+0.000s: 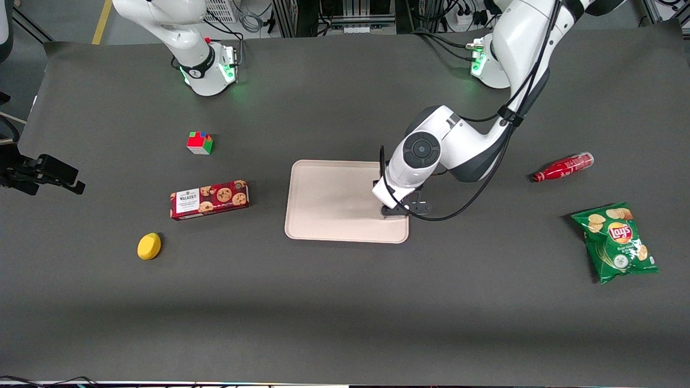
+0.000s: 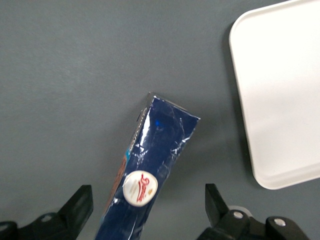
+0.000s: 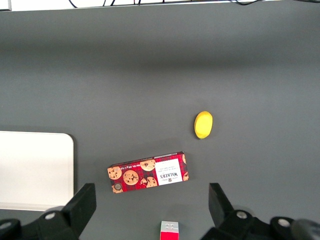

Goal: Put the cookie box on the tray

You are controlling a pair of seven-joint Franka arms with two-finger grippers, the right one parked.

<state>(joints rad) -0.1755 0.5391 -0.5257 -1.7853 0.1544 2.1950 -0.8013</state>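
Observation:
The cookie box (image 2: 150,165), a slim navy-blue carton with a round white sticker, lies on the dark mat beside the tray (image 2: 280,90) and does not touch it. My gripper (image 2: 147,205) hangs above the box, open, with a black finger (image 2: 80,205) on each side and clear of the carton. In the front view the gripper (image 1: 396,207) sits at the edge of the pale pink tray (image 1: 334,199) nearest the working arm's end, and the arm hides the cookie box there.
A red tartan cookie box (image 1: 209,199), a colour cube (image 1: 200,143) and a yellow lemon (image 1: 149,246) lie toward the parked arm's end. A red bottle (image 1: 563,167) and a green chips bag (image 1: 614,242) lie toward the working arm's end.

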